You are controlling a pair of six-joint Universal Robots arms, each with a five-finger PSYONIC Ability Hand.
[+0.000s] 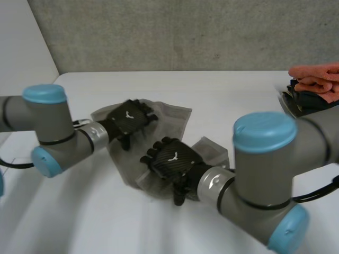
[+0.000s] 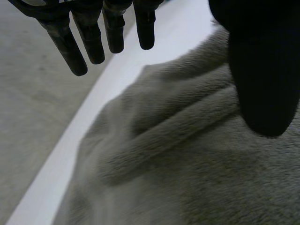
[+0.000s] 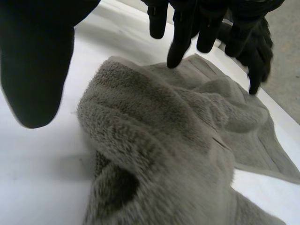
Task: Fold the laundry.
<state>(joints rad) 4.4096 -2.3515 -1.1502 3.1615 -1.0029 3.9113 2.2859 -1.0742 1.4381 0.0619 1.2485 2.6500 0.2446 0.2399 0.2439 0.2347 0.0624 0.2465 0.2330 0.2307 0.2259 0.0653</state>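
The grey towel (image 1: 174,118) is bunched mid-frame. Left hand (image 1: 131,117) and right hand (image 1: 172,157) are held over it, fingers apart. An edge likely must be grabbed next.

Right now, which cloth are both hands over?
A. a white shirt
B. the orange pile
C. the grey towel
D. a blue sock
C: the left hand and the right hand are both over the grey towel, fingers open, while the orange pile lies apart at the far right.

One grey towel (image 1: 172,119), one pile of orange cloths (image 1: 318,79), one white table (image 1: 222,90).
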